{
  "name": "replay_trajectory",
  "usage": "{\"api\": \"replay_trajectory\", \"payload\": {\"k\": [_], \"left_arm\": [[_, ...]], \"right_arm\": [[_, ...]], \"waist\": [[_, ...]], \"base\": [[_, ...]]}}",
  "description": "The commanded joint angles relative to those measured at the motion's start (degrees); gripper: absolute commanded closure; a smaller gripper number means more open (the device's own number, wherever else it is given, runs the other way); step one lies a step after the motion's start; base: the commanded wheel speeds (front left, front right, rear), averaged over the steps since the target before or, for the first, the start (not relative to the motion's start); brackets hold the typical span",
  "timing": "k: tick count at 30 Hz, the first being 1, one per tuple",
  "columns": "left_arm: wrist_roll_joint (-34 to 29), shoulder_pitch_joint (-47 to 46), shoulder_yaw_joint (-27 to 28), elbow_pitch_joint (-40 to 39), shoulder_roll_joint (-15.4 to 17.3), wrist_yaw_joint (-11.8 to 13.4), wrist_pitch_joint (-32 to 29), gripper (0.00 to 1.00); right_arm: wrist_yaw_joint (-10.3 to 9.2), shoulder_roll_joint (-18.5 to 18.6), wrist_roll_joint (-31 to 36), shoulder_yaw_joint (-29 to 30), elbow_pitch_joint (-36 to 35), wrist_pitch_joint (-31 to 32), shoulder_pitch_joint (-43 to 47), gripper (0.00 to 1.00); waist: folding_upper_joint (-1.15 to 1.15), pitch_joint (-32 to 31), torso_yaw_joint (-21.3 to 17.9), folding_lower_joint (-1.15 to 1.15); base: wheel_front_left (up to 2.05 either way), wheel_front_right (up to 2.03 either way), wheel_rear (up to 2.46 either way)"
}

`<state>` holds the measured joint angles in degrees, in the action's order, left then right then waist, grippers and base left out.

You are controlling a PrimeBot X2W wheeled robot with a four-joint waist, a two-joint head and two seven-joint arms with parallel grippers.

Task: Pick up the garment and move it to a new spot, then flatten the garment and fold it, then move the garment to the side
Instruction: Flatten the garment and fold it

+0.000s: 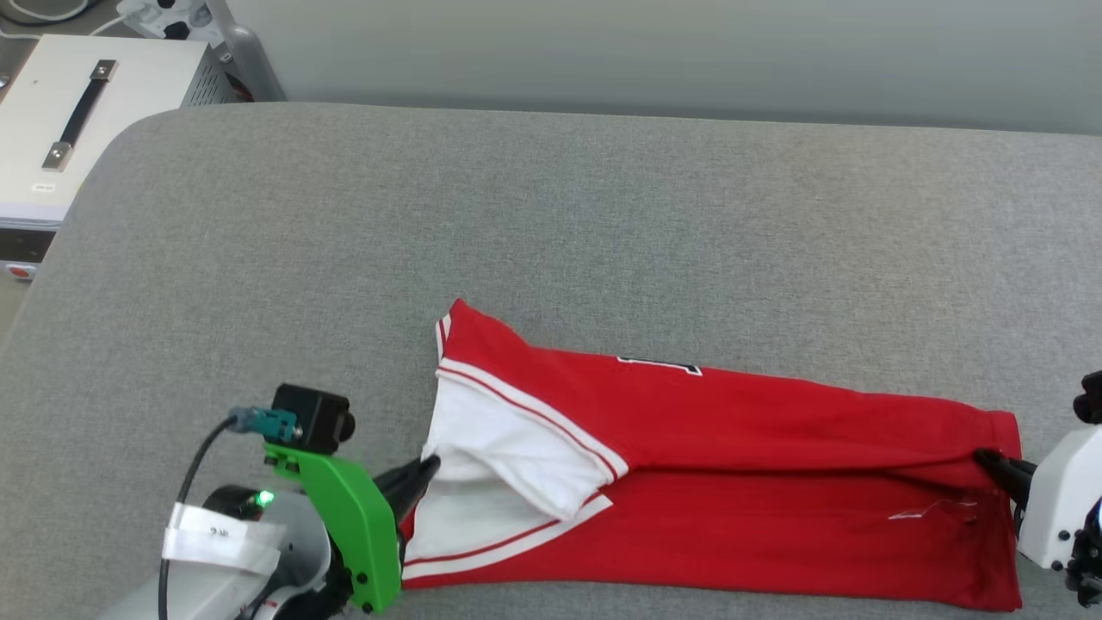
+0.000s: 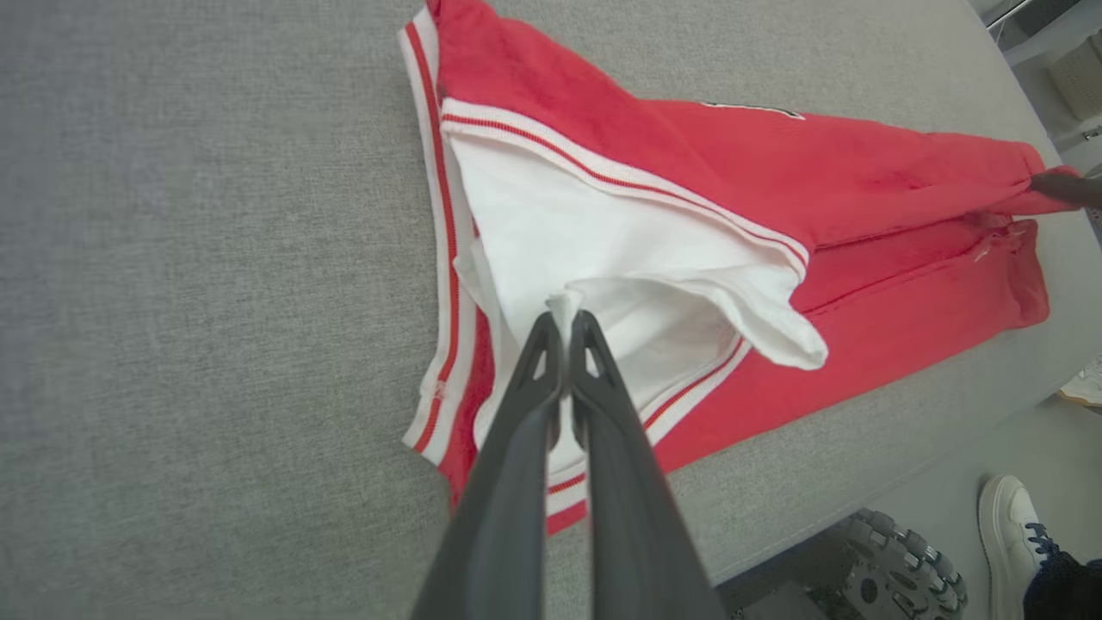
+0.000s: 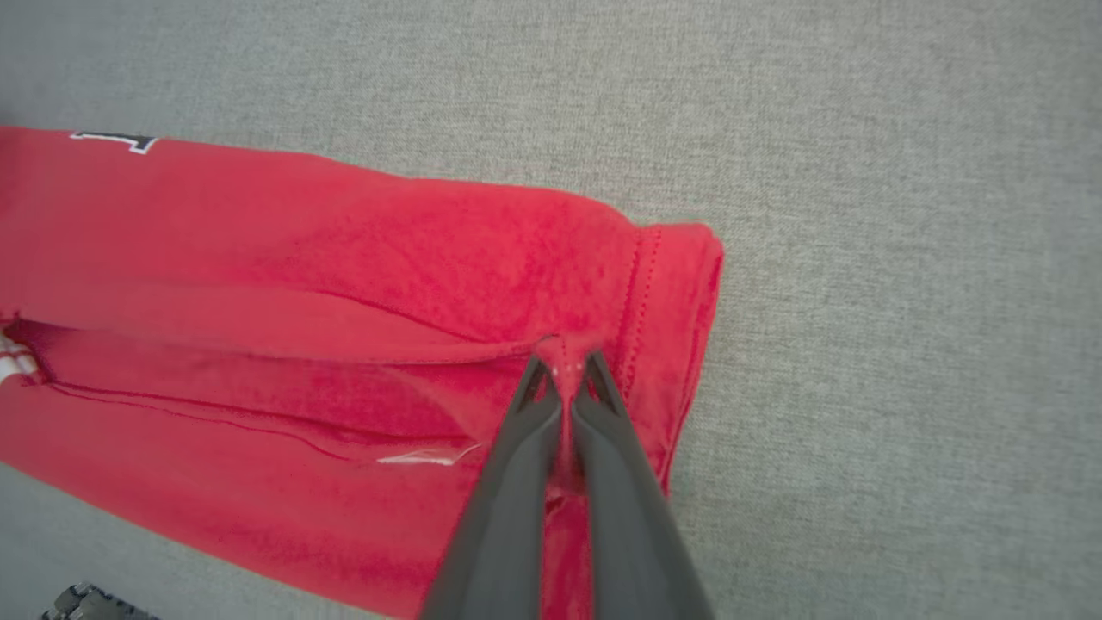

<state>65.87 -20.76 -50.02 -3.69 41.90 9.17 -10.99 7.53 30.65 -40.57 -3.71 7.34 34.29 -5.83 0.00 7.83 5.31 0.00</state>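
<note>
- The garment (image 1: 732, 448), a soft red jersey T-shirt with white short sleeves and red-and-white striped trim, is laid on the grey fabric-covered worktop (image 1: 551, 215), close to its near edge.
- Its long axis is set across the worktop, left to right in the head view, with the far edge slanting slightly nearer toward the right.
- The sleeve-and-collar end is pointed to the robot's left; the hem (image 1: 1003, 517) is pointed to its right.
- The body is doubled lengthwise into a long band, and a white sleeve (image 1: 508, 456) is spread on top at the left end.
- A sliver of black-and-white print (image 1: 659, 364) is seen at the far edge of the fold.
- The left tool (image 1: 426, 469) is closed tight, with a pinch of the white sleeve cloth caught at its tips (image 2: 564, 314).
- The right tool (image 1: 986, 456) is likewise closed, with a small pucker of red cloth by the hem held between its tips (image 3: 564, 362).
- Beyond the worktop's left far corner a white box-shaped case with a dark strap handle (image 1: 77, 120) is seen; whether anything is kept inside cannot be told.
- In the left wrist view a white shoe (image 2: 1007, 534) and what is probably a studded wheel (image 2: 895, 560) are seen on the floor below the worktop's edge.
</note>
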Motion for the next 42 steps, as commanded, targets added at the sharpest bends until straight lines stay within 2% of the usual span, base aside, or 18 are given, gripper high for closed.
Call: {"api": "replay_trajectory", "payload": {"k": [1, 16, 17, 18, 19, 20, 21, 27, 33, 38, 42], "left_arm": [[-0.26, 1.49, -0.35, 0.54, 0.13, 0.06, -0.1, 1.0], [-0.44, 2.36, -3.6, 7.8, -3.67, -2.78, -0.47, 1.0], [-0.4, 2.42, -3.74, 8.39, -3.86, -2.95, -0.49, 1.0], [-0.47, 2.49, -3.97, 9.03, -4.0, -3.02, -0.58, 1.0], [-0.61, 2.56, -4.21, 9.58, -4.07, -2.94, -0.73, 1.0], [-0.94, 2.63, -4.63, 10.14, -4.11, -2.84, -0.98, 0.22], [-1.02, 2.75, -4.86, 10.49, -4.23, -2.8, -1.09, 0.0], [-0.68, 3.75, -4.08, 11.27, -5.03, -2.48, 1.27, 0.0], [-0.49, 4.54, -1.55, 10.06, -4.82, -1.88, 5.88, 0.0], [-1.02, 5.11, 0.77, 8.71, -4.98, -1.31, 10.94, 0.0], [-3.79, 4.36, 2.67, 8.17, -5.58, -1.48, 17.54, 0.0]], "right_arm": [[-0.04, 0.82, -0.02, -0.56, -0.5, -0.13, 0.78, 1.0], [-0.04, 3.59, 0.8, -6.45, 1.49, -3.07, 2.53, 1.0], [-0.04, 3.59, 0.6, -6.74, 2.0, -2.81, 2.67, 0.87], [-0.04, 3.62, 0.44, -7.16, 2.34, -2.45, 2.81, 0.0], [-0.04, 3.52, 0.15, -7.27, 2.7, -2.09, 2.91, 0.0], [-0.04, 3.36, -0.11, -7.3, 2.93, -1.92, 2.91, 0.0], [-0.04, 3.19, -0.33, -7.27, 3.13, -1.66, 2.97, 0.0], [-0.04, 2.96, -0.77, -5.93, 2.17, 0.17, 3.83, 0.0], [-0.04, 1.16, -0.89, -0.92, -2.76, 4.49, 5.02, 0.0], [-0.04, -1.83, 0.79, 3.65, -8.6, 9.64, 5.85, 0.0], [-0.04, -5.35, 3.06, 7.12, -12.56, 12.45, 6.26, 0.0]], "waist": [[0.0, 0.05, -0.03, 0.0], [0.0, 0.55, -0.08, 0.0], [0.0, 0.49, -0.15, 0.0], [0.0, 0.37, -0.21, 0.0], [0.0, 0.26, -0.27, 0.0], [0.0, 0.14, -0.35, 0.0], [0.0, -0.07, -0.4, 0.0], [0.0, -1.93, -0.58, 0.0], [0.0, -4.2, -0.85, 0.0], [0.0, -5.02, -0.97, 0.0], [0.0, -5.3, -0.87, 0.0]], "base": [[0.0, 0.0, 0.0], [0.0, 0.0, 0.0], [0.0, 0.0, 0.0], [0.0, 0.0, 0.0], [0.0, 0.0, 0.0], [0.0, 0.0, 0.0], [0.0, 0.0, 0.0], [0.0, 0.0, 0.0], [0.0, 0.0, 0.0], [0.0, 0.0, 0.0], [0.0, 0.0, 0.0]]}}
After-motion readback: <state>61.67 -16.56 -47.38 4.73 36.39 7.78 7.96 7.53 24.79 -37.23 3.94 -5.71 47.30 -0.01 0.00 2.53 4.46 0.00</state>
